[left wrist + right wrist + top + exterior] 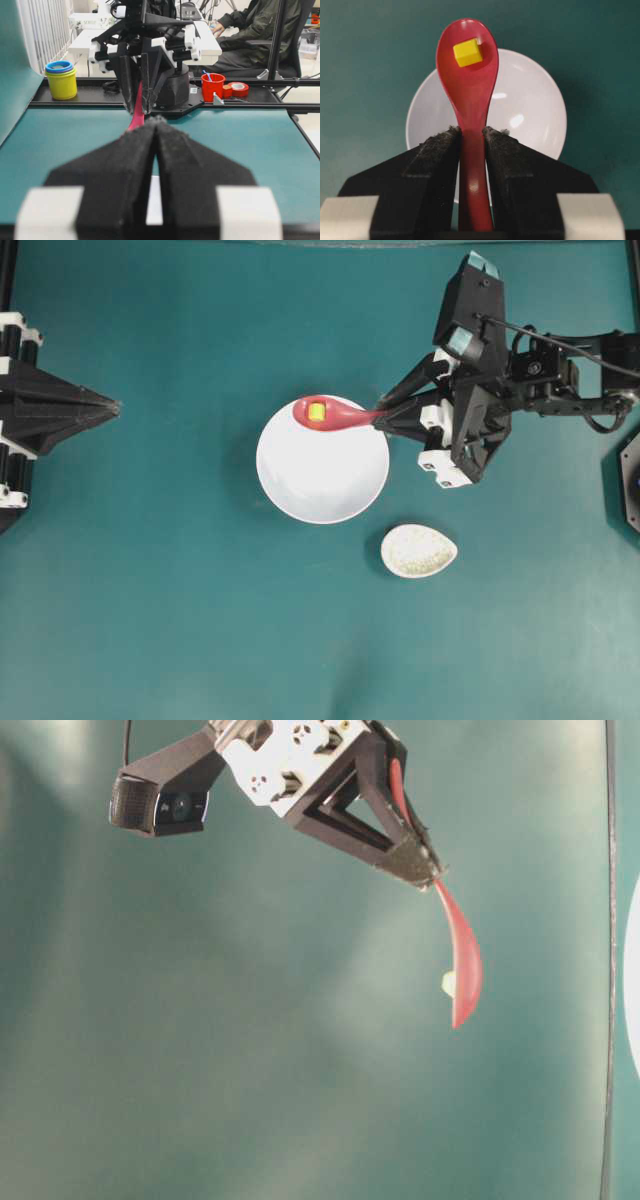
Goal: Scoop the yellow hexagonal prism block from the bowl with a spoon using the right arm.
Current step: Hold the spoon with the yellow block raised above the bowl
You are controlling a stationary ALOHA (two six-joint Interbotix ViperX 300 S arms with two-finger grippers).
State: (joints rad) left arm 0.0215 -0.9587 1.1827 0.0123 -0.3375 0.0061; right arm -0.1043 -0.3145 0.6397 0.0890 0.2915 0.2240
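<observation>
Teal table (pixel 150 620), white bowl (pixel 322 480), speckled spoon rest (pixel 418 551) nearby

You've got a small speckled cream spoon rest (pixel 419 551) lying on the teal desk (pixel 150 620) in the overhead view. Past the desk's far edge, the left wrist view shows you a yellow cup stack (pixel 61 80) topped with blue rings, a red cup (pixel 213 87), red tape rolls (pixel 235 89) and a seated person (pixel 252 30) in a dark jacket

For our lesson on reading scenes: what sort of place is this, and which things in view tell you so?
Probably a robotics lab or workshop. Two black robot arms face each other over a teal table, and behind it a seated person works at a desk, with tape rolls and stacking cups nearby.
</observation>
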